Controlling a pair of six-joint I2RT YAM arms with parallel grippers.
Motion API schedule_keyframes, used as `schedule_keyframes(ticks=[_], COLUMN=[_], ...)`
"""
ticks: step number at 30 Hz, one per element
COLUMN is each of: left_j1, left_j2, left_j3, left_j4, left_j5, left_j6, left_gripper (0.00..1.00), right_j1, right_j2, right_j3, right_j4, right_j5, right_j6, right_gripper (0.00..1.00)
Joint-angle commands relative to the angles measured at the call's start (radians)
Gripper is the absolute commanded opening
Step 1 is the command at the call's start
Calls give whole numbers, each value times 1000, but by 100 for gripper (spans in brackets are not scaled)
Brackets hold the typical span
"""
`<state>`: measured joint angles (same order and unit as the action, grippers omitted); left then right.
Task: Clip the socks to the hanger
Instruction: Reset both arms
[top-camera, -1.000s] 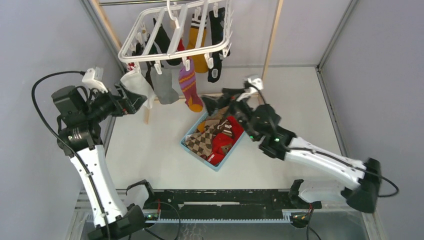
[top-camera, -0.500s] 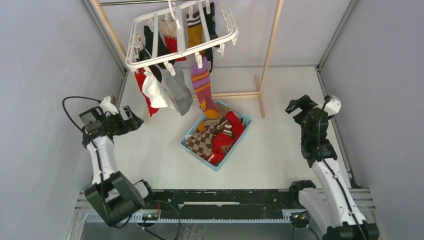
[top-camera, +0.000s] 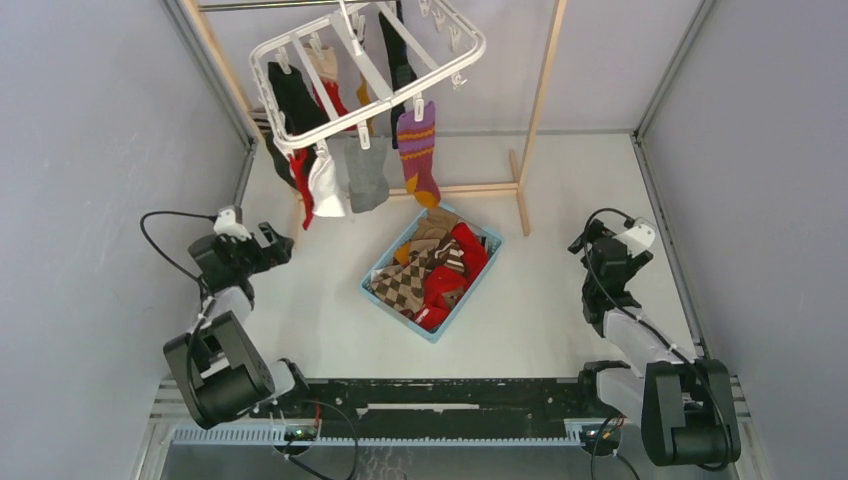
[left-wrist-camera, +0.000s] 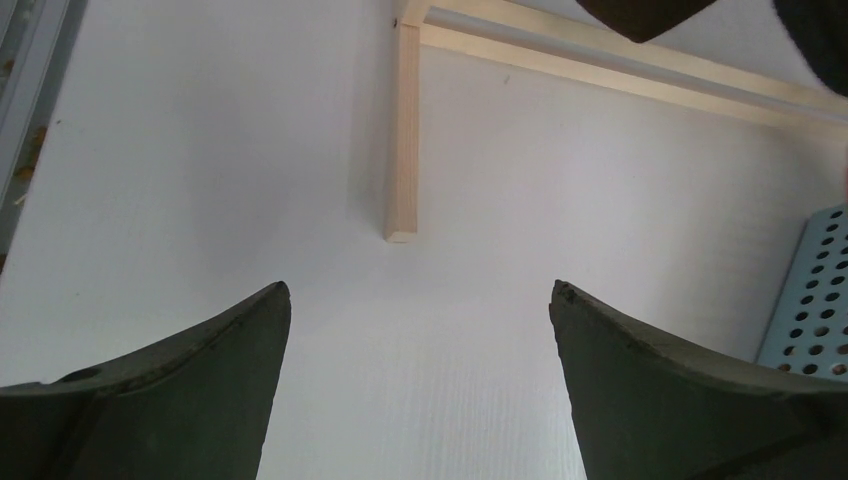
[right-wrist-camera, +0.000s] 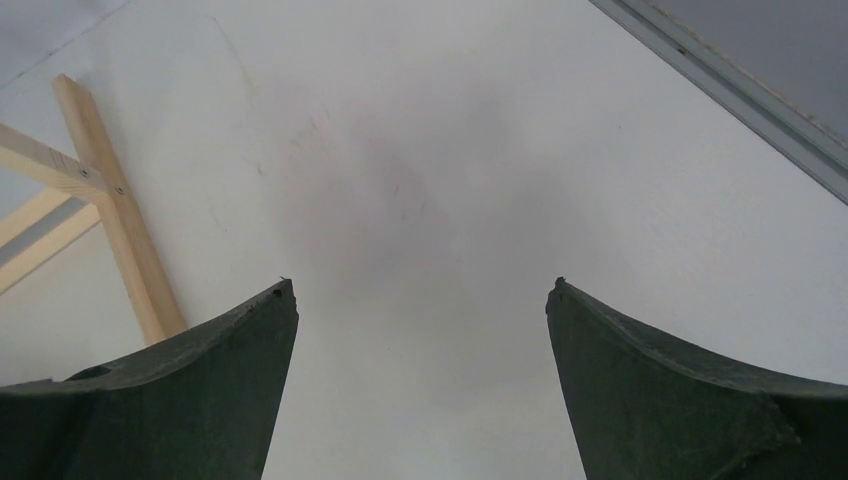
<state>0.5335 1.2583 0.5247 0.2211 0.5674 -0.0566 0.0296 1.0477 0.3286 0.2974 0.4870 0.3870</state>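
The white hanger (top-camera: 300, 140) hangs tilted at the back from the wooden rack, with several socks clipped to it: a purple-striped one (top-camera: 419, 150), a grey one (top-camera: 367, 175), a white one (top-camera: 327, 190), a red one (top-camera: 303, 192) and black ones (top-camera: 290, 95). More socks (top-camera: 430, 270), red and argyle brown, fill the light-blue basket (top-camera: 384, 298) below. My left gripper (top-camera: 277, 244) is folded back low at the left, open and empty, well clear of the hanger. My right gripper (top-camera: 583, 238) sits folded at the right, open and empty. Both wrist views show only bare table between the fingers.
The wooden rack's post (top-camera: 545, 75) and floor bar (top-camera: 470, 189) stand behind the basket; its foot (left-wrist-camera: 404, 130) lies ahead of the left gripper and another leg (right-wrist-camera: 120, 220) left of the right gripper. Grey walls close both sides. The basket's perforated wall (left-wrist-camera: 815, 300) shows at the left wrist view's right edge.
Both arms have pulled back from the hanger and basket and folded down near their bases, grippers staying open. The hanger has swung and turned, its socks swaying.
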Motion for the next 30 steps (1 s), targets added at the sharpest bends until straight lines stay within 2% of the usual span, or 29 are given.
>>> schedule_keyframes(ticks=[1, 3, 5, 9, 11, 13, 16, 19, 21, 23, 26, 28, 30], left_j1=[-39, -68, -104, -162, -178, -189, -202, -202, -218, -238, -298, -351, -407], left_j2=[-70, -93, -96, -90, -95, -102, -112, -124, -103, -32, -77, -60, 25], left_j3=[-119, -180, -234, -197, -196, -200, -206, -278, -350, -389, -382, -419, -469], left_j4=[340, 444, 558, 474, 464, 463, 465, 634, 808, 983, 878, 940, 1126], left_j5=[-60, -103, -157, -229, -240, -247, -265, -255, -257, -253, -333, -394, -489], left_j6=[-43, -40, -31, 18, 33, 42, 34, -56, -85, -95, -22, 25, 44], left_gripper=[100, 100, 100, 100, 100, 100, 100, 100, 100, 100, 100, 100, 100], right_j1=[13, 2, -10, -37, -82, -122, -80, -47, -2, 18, 49, 40, 15], right_j2=[27, 45, 37, 45, 72, 171, 196, 323, 263, 300, 293, 318, 305], right_j3=[-66, -125, -135, -164, -217, -264, -251, -291, -253, -221, -159, -128, -98], right_j4=[342, 454, 471, 549, 681, 867, 856, 1095, 928, 945, 802, 787, 697], right_j5=[-12, -43, -79, -147, -185, -234, -278, -237, -224, -249, -213, -207, -245], right_j6=[-129, -146, -155, -180, -171, -155, -224, -262, -279, -328, -343, -342, -317], right_gripper=[99, 99, 99, 99, 99, 99, 99, 99, 99, 99, 99, 99, 99])
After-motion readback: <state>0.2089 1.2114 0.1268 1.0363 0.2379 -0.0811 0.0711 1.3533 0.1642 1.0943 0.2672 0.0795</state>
